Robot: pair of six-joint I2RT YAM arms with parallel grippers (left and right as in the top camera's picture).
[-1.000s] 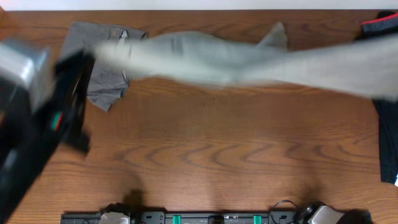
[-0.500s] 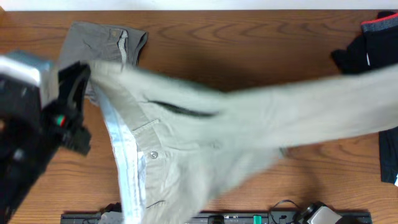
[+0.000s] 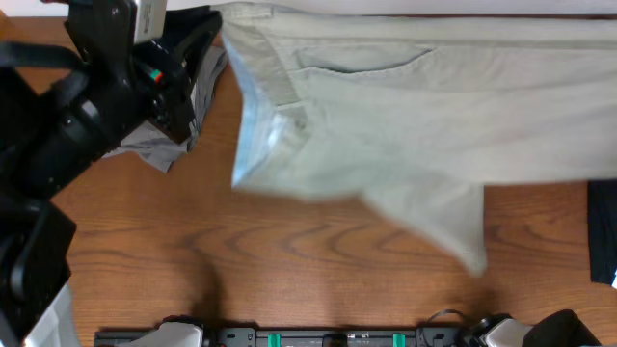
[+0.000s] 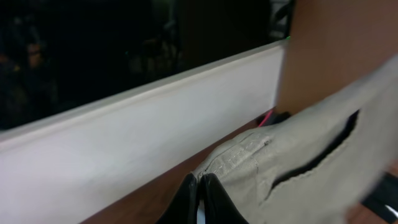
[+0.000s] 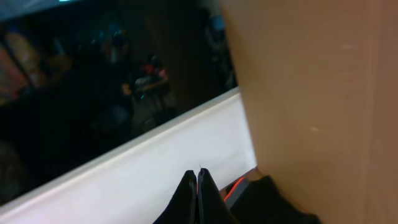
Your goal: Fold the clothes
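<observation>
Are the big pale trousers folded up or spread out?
Spread out, not folded: the trousers stretch wide over the far side of the table.

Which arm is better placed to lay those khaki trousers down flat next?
Left, probably: the left fingers pinch the khaki trousers at the waistband corner, lifted over the table. The right fingers are shut, with no clear grip visible.

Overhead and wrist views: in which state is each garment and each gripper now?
Trousers: lifted above the table, stretched wide, blue waistband lining showing.
Shorts: lying crumpled on the table, partly hidden by the left arm.
Dark garment: lying at the right edge, mostly out of frame.
Left gripper: shut on the trousers' waistband.
Right gripper: shut; no cloth visible between its fingers.
</observation>
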